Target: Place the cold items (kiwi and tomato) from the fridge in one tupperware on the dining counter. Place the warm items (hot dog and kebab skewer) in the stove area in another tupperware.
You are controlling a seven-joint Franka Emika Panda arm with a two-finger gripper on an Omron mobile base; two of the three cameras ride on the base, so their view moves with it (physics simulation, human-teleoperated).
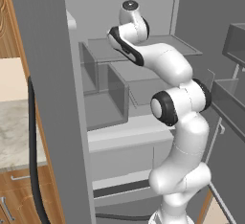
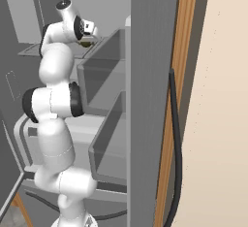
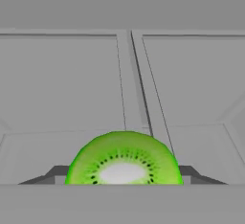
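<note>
A halved kiwi point(image 3: 124, 156), bright green with a pale core and dark seeds, sits low in the hand view on a grey fridge shelf point(image 3: 72, 89). My gripper point(image 3: 123, 173) has its two dark fingertips point(image 3: 55, 173) pressed against the kiwi's left and right sides, shut on it. In the right base view the gripper point(image 2: 88, 38) is at the upper fridge shelf, with the brownish kiwi point(image 2: 87, 42) under the hand. The tomato, hot dog, kebab skewer and tupperware are out of view.
My arm reaches deep into the open fridge. Clear bins point(image 1: 117, 94) stand on the shelves below the hand. The open fridge door with its racks point(image 1: 229, 101) is on the right, and the grey fridge side wall point(image 1: 52, 98) on the left. A marble counter point(image 1: 14, 132) lies beyond it.
</note>
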